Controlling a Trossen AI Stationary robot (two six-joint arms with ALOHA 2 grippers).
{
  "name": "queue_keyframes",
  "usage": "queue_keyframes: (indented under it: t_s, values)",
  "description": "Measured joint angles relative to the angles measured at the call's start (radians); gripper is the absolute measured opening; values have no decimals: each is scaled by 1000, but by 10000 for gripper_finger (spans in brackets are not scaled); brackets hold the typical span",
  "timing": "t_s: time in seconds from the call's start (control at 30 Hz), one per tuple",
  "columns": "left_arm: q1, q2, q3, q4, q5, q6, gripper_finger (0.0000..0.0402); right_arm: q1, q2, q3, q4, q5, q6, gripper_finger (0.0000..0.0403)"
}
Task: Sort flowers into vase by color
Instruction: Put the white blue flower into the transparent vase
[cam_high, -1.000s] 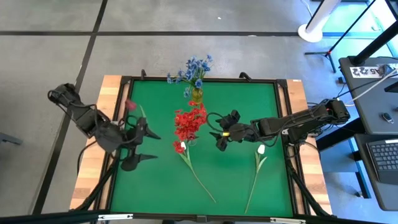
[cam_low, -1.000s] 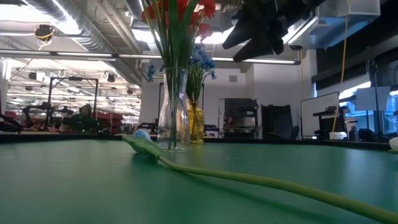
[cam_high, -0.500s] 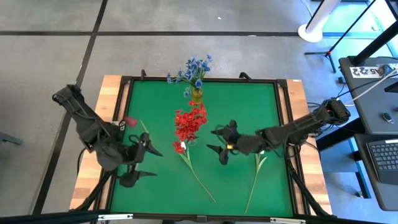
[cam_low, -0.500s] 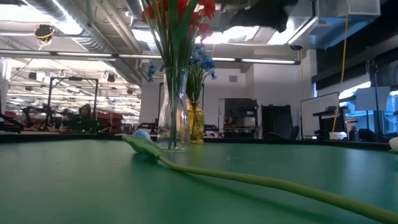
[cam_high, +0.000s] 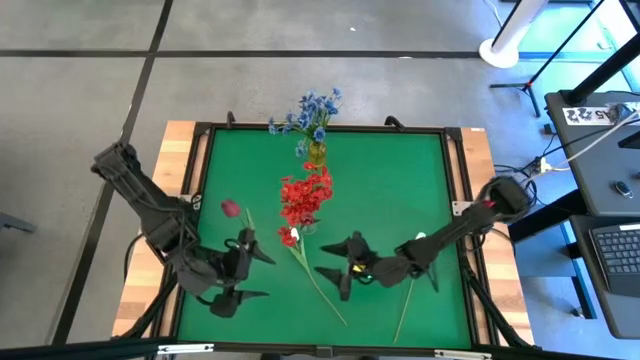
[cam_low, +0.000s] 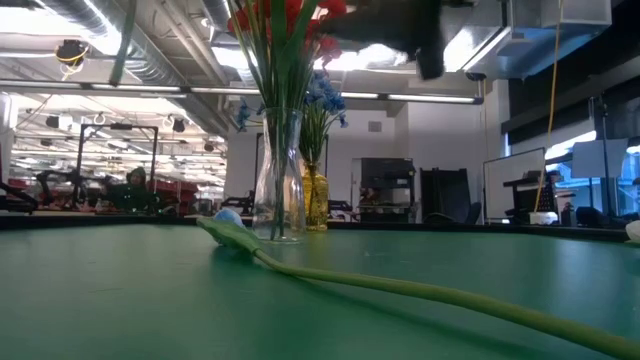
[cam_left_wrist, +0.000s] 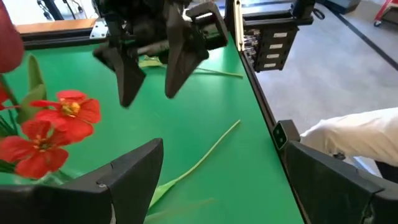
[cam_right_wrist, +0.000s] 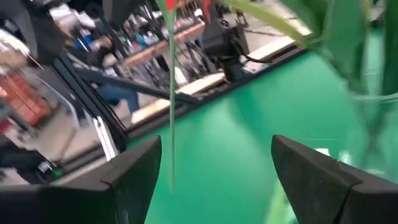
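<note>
A red-pink rosebud (cam_high: 230, 208) stands in the air on its green stem (cam_right_wrist: 170, 93) above my left gripper (cam_high: 246, 274), which is open over the table's near left part. My right gripper (cam_high: 335, 272) is open and hovers over the stem of a white tulip (cam_high: 312, 275) that lies flat on the mat. Another white tulip (cam_high: 419, 238) lies on the mat under the right arm; its stem (cam_low: 400, 288) runs toward the near edge. Red blooms stand in a clear vase (cam_low: 278, 180). Blue sprigs (cam_high: 312, 108) stand in a yellow vase (cam_low: 315, 200). My left gripper carries the rosebud, but not between its fingers, which stand wide apart (cam_left_wrist: 134, 168). The stem's lower end (cam_high: 248, 233) runs down to the gripper by its far finger; where they meet is hidden. The flower stands upright, lifted clear of the mat.
The green mat (cam_high: 390, 190) sits in a raised black frame (cam_high: 452, 130) on a wooden table. The two vases stand in a line at the middle and far middle. Bare mat shows at the far left and far right.
My left arm has moved toward the near edge and a little to the right, and the rosebud has gone along with it. My right gripper has swung from beside the clear vase toward the near edge and the table's left, over the lying white tulip's stem. Both stay open.
</note>
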Motion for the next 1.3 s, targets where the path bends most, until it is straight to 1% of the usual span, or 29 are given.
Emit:
queue_keyframes:
  t_s: [0.1,0.2,0.33,0.43,0.67,0.93,1.1,1.3]
  values:
    - [0,19,0,31,0,0,330,-20,80,0,156,-14,2,303]
    - [0,30,0,55,-1,1,330,-43,138,0,270,-22,3,303]
    - [0,41,0,88,-2,7,330,-70,171,0,311,-26,10,303]
    - [0,54,0,140,-5,44,330,-85,186,4,335,-57,25,303]
    - [2,99,0,273,-5,146,330,-98,226,83,312,-149,14,303]
    - [10,135,0,302,-5,155,330,-97,253,165,241,-223,-15,303]
    - [5,139,0,293,-4,134,330,-97,253,167,204,-222,-34,303]
    - [-19,139,0,283,-2,125,330,-123,253,167,121,-215,-24,303]
